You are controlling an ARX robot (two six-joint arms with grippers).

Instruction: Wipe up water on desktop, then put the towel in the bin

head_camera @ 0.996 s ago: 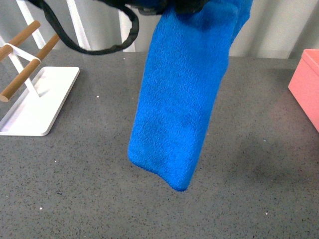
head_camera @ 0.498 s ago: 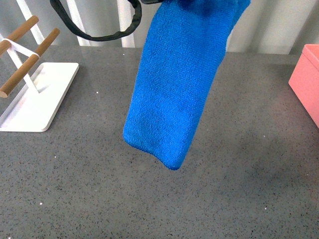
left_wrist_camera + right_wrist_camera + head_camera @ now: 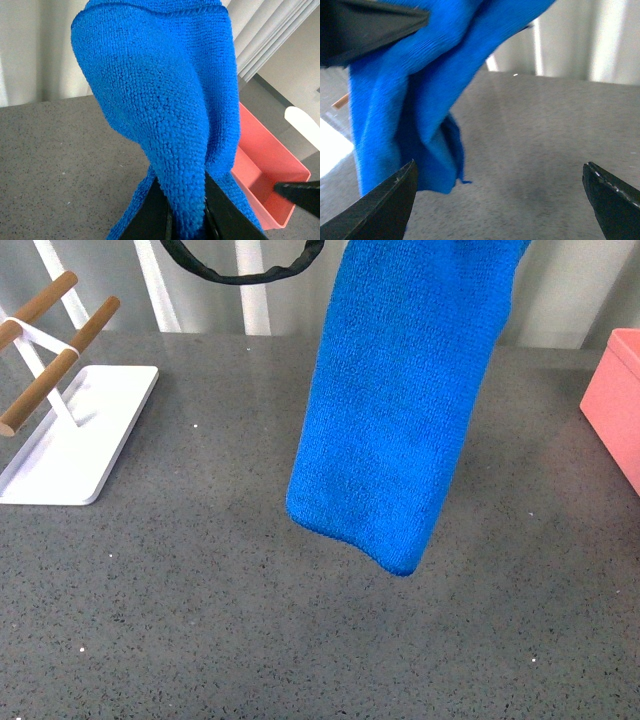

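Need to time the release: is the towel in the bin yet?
No, the towel hangs from the left tool over the desktop, left of the bin.

I record a flat-based white rack [image 3: 88,445] at the far left of the front view. Two round wooden bars [image 3: 70,351] slope upward across it. Behind stand two white posts [image 3: 160,285] and a pale pleated curtain [image 3: 35,50].

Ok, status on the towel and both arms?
Left gripper shut on towel, hanging clear above desktop. Right gripper open, empty. Bin off right, path looks clear.
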